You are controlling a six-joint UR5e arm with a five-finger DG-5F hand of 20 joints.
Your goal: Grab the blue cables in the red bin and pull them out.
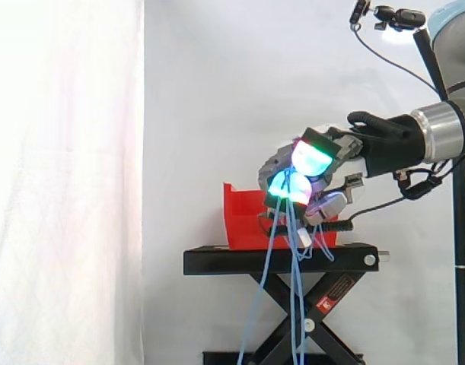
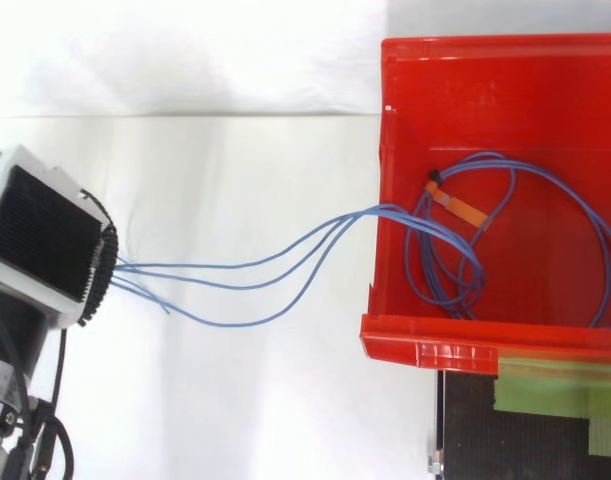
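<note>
A: What do the fingers (image 1: 310, 158) have?
B: They are curled tight round the thin blue cables (image 1: 294, 251) — strands hang down from the glowing pads.
A: And the rest?
B: It runs over the wall of the red plastic bin (image 2: 455, 70) — loops lie inside. The hand (image 1: 335, 163) tilts fingers-down, apart from the bin.

The red label (image 1: 335, 293) on the black stand (image 1: 281, 259) is unreadable.

Side view: bright light is washing out the white curtain (image 1: 65, 182); the hand's (image 1: 342, 152) pads (image 1: 308, 158) are glowing cyan and green. Top view: diffuse light is leaving only faint shadows.
</note>
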